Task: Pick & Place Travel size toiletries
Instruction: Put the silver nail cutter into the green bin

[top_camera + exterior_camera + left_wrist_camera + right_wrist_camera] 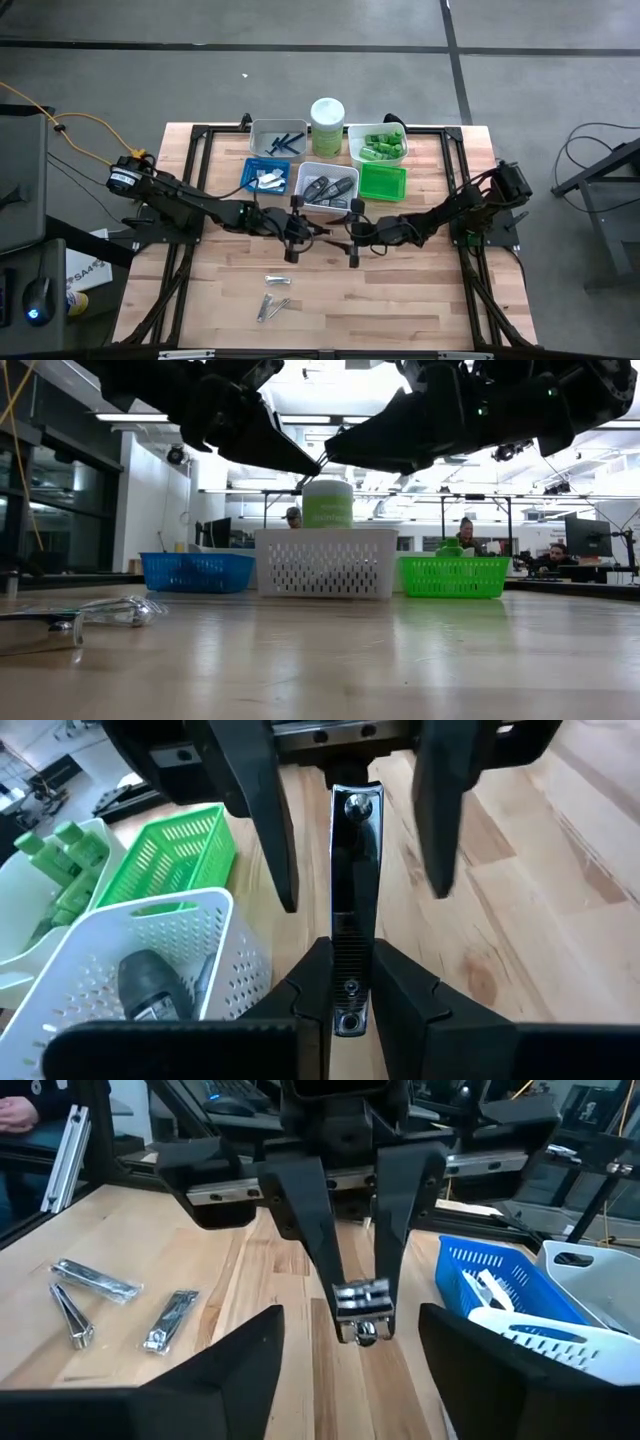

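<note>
Our left gripper (pixel 350 995) is clamped on one end of a silver nail clipper (pixel 350 910), holding it in the air above the bare wood of the table (pixel 400 290), just in front of the white basket (pixel 327 187). The clipper juts straight out from between the fingertips toward our right gripper (pixel 345 1355), which faces it with its fingers (pixel 445 810) spread wide. In the left wrist view the clipper's free end lies between those spread fingers, touching neither of them. In the right wrist view the clipper's round rivet end hangs below the left gripper's two fingers.

Three more clippers (pixel 273 298) lie loose on the table, nearer its front edge, well apart from both grippers. Behind the grippers we see dark grey oval cases (pixel 328 187) in the white basket, green tubes (pixel 380 143) in the white tray beyond the green basket (pixel 383 182), and the blue basket (pixel 266 176) to the left.
</note>
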### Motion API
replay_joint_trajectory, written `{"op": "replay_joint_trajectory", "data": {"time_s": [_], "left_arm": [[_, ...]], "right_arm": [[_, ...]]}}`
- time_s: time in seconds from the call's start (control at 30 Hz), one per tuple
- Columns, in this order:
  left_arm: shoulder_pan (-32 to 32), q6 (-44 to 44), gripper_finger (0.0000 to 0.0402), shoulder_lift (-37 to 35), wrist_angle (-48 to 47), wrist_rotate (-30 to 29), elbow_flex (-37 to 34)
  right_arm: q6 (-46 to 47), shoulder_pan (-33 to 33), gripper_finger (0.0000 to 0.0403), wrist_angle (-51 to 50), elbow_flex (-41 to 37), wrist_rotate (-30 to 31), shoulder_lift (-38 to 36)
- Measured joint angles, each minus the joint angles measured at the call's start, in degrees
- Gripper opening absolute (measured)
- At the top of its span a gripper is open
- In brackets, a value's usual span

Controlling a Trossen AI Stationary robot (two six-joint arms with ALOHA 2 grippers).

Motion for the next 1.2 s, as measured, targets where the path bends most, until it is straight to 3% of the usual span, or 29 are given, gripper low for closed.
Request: {"op": "replay_joint_trajectory", "data": {"time_s": [0.5,0.77,1.03,1.2], "left_arm": [[0.00,-0.73,0.0047,0.00,0.48,1.45,0.00],[0.00,0.08,0.0075,0.00,0.37,2.82,0.00],[0.00,-0.07,0.0175,0.00,-0.51,-2.28,0.00],[-0.02,-3.03,0.0189,-0.37,-4.43,-6.57,-0.01]], "right_arm": [[-0.85,-0.52,0.0052,1.83,0.00,-2.42,0.00],[-0.08,-0.52,0.0052,1.83,0.00,-2.90,0.02],[3.48,-0.84,0.0052,-6.86,0.00,7.82,-4.05],[10.40,-0.94,0.0052,-21.51,0.04,19.37,-12.08]]}}
